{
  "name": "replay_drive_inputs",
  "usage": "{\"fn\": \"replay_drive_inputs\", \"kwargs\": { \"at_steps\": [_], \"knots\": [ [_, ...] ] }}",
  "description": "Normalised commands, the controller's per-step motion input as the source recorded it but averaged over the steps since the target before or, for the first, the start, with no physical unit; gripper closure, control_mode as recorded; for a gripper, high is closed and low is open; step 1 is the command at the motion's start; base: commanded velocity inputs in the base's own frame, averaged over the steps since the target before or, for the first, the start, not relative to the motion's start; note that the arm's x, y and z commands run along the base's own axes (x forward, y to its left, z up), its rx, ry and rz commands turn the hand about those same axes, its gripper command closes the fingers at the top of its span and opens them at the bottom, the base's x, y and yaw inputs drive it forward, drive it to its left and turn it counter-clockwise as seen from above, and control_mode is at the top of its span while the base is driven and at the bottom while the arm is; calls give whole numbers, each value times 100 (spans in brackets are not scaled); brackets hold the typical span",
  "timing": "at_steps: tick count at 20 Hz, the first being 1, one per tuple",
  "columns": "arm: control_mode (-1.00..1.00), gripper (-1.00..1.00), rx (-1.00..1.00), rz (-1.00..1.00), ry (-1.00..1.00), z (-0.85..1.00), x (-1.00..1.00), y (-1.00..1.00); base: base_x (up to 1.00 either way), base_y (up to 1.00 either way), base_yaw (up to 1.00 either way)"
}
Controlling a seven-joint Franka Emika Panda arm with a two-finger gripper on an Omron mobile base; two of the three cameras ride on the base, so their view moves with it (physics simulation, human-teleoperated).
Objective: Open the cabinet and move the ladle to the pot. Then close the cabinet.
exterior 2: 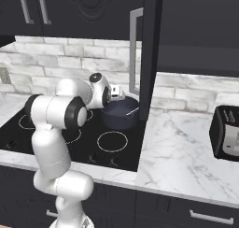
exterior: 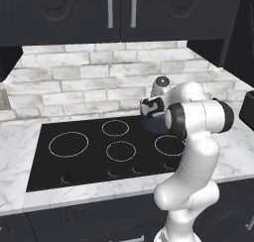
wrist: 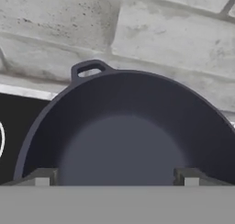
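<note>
Brick backsplash behind the pot (wrist: 124, 140): your gripper (wrist: 117, 177) hangs over it, jaws spread wide, holding nothing. Ladle (exterior 2: 132, 111) leans in the pot's 3 o'clock side.

Open cabinet door (exterior 2: 150, 49) overhangs pot (exterior 2: 120, 112); left over cooktop (exterior 2: 112, 143) free.
</note>
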Motion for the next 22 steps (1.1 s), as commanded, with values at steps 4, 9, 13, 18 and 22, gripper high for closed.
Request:
{"fn": "replay_drive_inputs", "kwargs": {
  "at_steps": [4, 9, 13, 18, 22],
  "knots": [
    [-100, -100, 0, 0, -9, 27, -64, 0, 0, 0, 0],
    [-100, -100, 1, 0, -10, 51, -68, -7, 0, 0, 0],
    [-100, -100, 6, 0, -3, 51, -71, -8, 0, 0, 0],
    [-100, -100, 8, 0, 0, 51, -91, -7, 0, 0, 0],
    [-100, -100, 8, 0, 0, 60, -83, -12, 0, 0, 0]
  ]
}}
